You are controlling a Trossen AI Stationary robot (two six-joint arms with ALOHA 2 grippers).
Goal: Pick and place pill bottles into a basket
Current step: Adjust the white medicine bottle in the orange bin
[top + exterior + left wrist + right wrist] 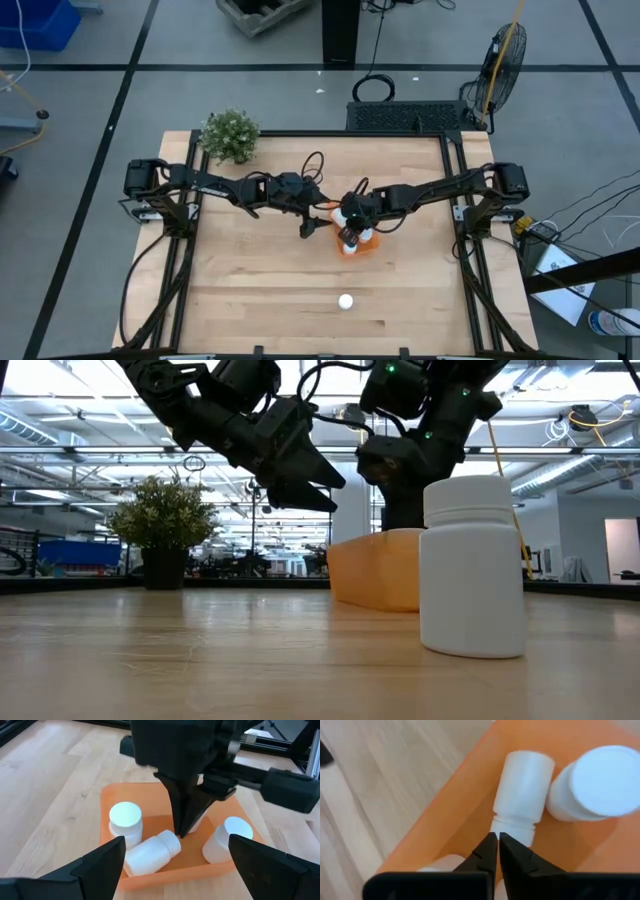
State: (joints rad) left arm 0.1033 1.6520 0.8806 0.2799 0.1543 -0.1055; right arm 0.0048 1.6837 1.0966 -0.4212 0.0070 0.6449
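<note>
Sideways — toppled bottle (150, 853) in basket (107, 795)

- Both arms reach from the tabletop's side edges toward its middle, wrists nearly meeting.
- The left gripper (175, 855) hangs raised, fingers (102, 860) spread wide apart.
- The right gripper (498, 851) points steeply down, its fingertips (487, 852) pressed together with nothing between them.

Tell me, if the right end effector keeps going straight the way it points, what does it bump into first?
Most likely the tipped-over pill bottle lying in the orange basket. The right end effector, fingers shut, points down at its neck, just above it. Exact depth is hard to judge.
</note>
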